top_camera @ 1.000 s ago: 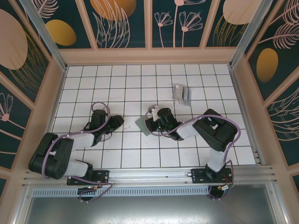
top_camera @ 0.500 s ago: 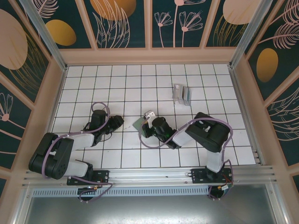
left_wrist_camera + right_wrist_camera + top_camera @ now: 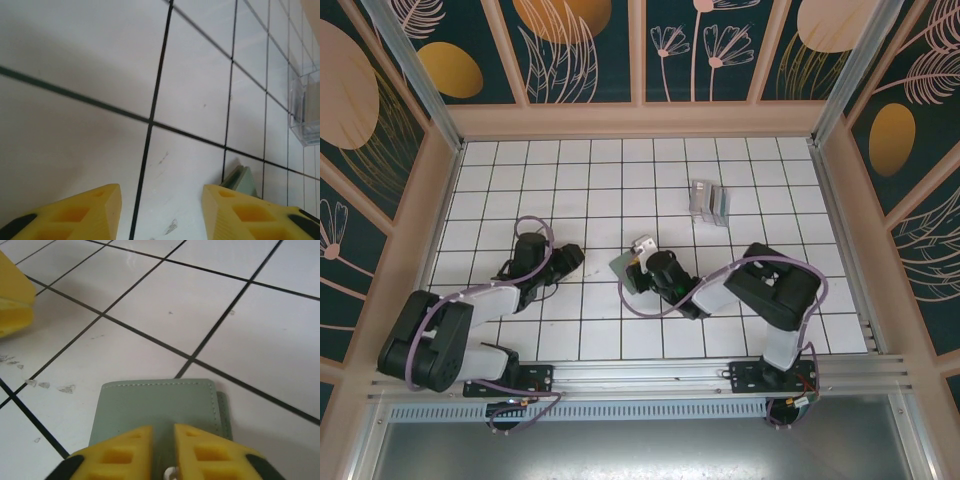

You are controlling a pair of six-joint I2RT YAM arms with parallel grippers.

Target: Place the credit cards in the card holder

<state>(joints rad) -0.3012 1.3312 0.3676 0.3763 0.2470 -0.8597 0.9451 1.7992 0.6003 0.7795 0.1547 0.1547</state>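
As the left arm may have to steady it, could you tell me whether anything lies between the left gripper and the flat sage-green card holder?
Nothing visible does: bare white tile lies between the left gripper and the near corner of the flat sage-green card holder.

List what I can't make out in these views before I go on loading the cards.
- Card holder: in the right wrist view its near edge is hidden behind the right end effector; whether it is gripped is unclear.
- Same holder, left wrist view: mostly hidden behind a finger of the left end effector.
- Credit cards: too small to count from the top; cut off by the right edge in the left wrist view.
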